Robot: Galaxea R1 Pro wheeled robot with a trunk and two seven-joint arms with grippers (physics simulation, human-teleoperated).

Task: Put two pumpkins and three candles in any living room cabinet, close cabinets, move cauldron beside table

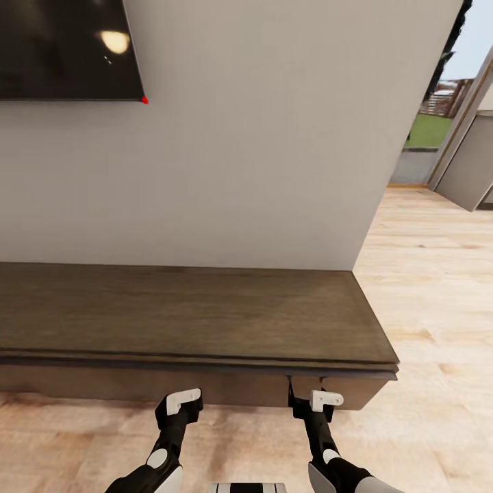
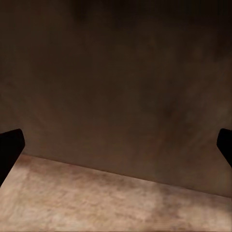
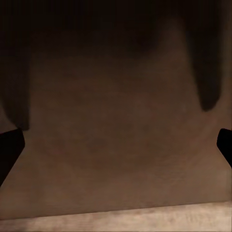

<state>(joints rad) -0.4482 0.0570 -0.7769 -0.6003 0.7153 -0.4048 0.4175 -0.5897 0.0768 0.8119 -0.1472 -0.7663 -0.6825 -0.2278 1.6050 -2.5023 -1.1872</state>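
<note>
The cabinet is a long low dark brown unit against the wall, with its drawer fronts shut. My left gripper is low in front of it, open, facing the drawer front at close range with nothing between its fingers. My right gripper is open too, close to the cabinet face. The pumpkins, candles and cauldron are out of view.
A dark TV screen hangs on the white wall above the cabinet. Pale wooden floor runs past the cabinet's right end toward an opening with greenery outside.
</note>
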